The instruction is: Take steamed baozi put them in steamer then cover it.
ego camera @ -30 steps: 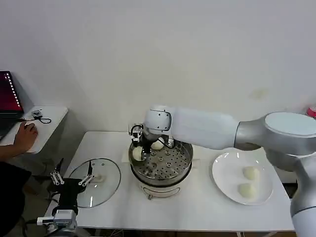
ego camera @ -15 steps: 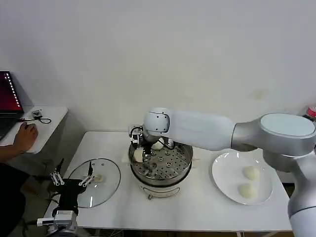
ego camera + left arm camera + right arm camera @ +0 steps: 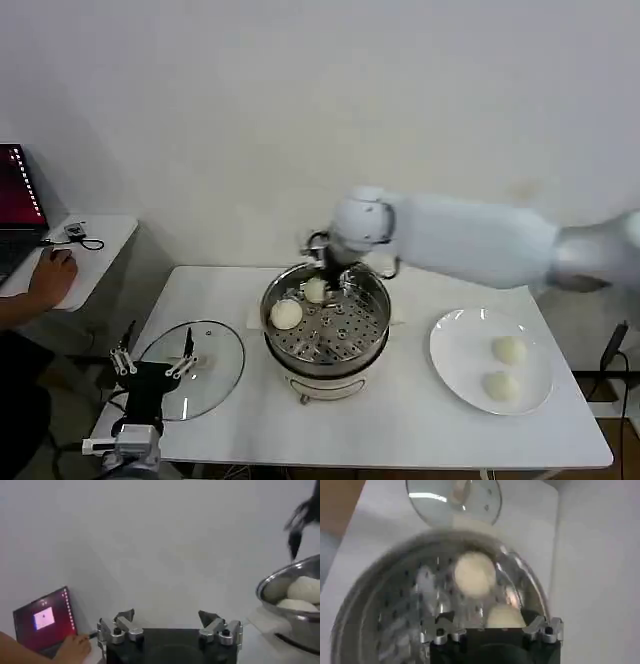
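Two baozi sitting in the steamer, two more waiting on the plate. My right hand hangs spread and empty above the back rim, so I'd worry about clipping it swinging over. Left hand idles wide by the glass lid on the tabletop.

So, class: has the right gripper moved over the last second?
Yes. The right gripper has shifted from the steamer's left side toward its far right rim, leaving a baozi behind.
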Robot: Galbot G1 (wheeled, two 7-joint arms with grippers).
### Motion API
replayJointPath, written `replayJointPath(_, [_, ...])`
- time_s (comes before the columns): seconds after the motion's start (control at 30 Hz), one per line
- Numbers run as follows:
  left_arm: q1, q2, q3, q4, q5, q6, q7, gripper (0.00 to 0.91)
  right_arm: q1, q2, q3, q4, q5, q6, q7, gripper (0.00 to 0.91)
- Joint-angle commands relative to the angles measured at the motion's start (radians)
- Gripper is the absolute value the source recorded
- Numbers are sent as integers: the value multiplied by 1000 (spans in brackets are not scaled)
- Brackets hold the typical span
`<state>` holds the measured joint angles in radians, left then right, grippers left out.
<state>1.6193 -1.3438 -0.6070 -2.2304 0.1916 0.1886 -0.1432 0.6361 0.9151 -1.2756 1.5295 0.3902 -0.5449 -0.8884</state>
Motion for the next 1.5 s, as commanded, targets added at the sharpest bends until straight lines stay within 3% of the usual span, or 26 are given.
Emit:
replayJointPath(0.03, [-1,0,15,11,3,1,2,907,70,-426,18,132,-197,171,-146,907])
replayJointPath(0.23, [-1,-4,35,31,14,0,4,907,-36,-599,36,152,-342,282,-182,907])
replayJointPath(0.33, [0,-8,41,40,18,0,3,907,-198,-654,132,141,-392,309,-171,907])
replayJointPath(0.6, [4,-13,38,51,33,1,3,907,-835,-684,628,73,-555,384,-152,907])
replayJointPath(1.5, [9,-23,21,82,47,1,3,907,-968,-476,665,-101,-617,372,-134,907])
